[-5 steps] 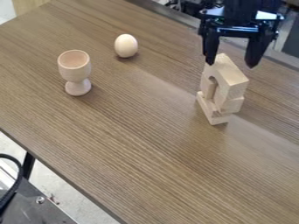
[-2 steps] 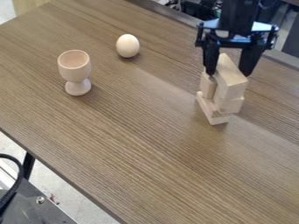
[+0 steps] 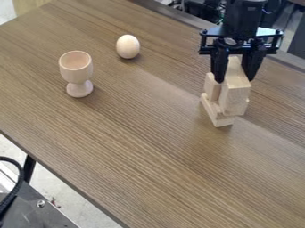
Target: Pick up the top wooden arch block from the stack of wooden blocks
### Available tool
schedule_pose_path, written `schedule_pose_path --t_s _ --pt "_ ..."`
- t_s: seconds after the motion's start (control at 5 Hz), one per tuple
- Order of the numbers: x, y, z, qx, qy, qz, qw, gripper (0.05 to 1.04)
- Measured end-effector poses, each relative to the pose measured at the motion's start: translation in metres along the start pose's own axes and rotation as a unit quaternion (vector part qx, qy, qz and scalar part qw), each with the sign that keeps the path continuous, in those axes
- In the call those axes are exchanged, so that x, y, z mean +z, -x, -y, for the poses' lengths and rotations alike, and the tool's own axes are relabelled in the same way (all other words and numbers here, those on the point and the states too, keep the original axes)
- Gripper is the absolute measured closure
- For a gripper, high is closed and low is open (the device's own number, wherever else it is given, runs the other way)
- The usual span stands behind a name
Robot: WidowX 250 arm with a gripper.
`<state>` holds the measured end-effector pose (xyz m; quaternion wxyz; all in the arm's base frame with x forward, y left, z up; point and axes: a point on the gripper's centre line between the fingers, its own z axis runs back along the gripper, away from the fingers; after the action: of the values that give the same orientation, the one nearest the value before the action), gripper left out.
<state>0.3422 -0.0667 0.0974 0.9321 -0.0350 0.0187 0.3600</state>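
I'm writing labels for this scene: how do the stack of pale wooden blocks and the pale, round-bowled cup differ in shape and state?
The stack of pale wooden blocks is angular and made of several pieces, while the pale, round-bowled cup is curved, with a narrow stem. The black gripper has its fingers around the stack's top; the cup stands free. Both stand upright on the brown table.

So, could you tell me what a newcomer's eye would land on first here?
Probably the black gripper, upper right, its fingers around the top block of a small wooden stack. Next, perhaps, the pale egg left of centre near the top, and the cup standing upright at the left.
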Motion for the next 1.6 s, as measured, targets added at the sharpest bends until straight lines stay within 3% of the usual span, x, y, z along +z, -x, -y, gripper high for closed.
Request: schedule_pose_path --t_s 0.2,0.4,0.6,1.0,1.2,1.6 --pt "0.021 -0.002 0.005 0.006 0.026 0.007 0.9996 0.513" --pt "0.050 -0.021 0.008 0.028 0.059 0.019 0.9977 0.513" --pt "0.073 -0.055 0.006 0.058 0.083 0.042 0.9939 0.513" --pt "0.040 -0.118 -0.002 0.107 0.066 0.055 0.9906 0.513" --pt "0.014 -0.142 -0.003 0.115 0.052 0.060 0.9902 0.513" --pt "-0.036 -0.166 -0.017 0.140 0.024 0.031 0.9894 0.513"
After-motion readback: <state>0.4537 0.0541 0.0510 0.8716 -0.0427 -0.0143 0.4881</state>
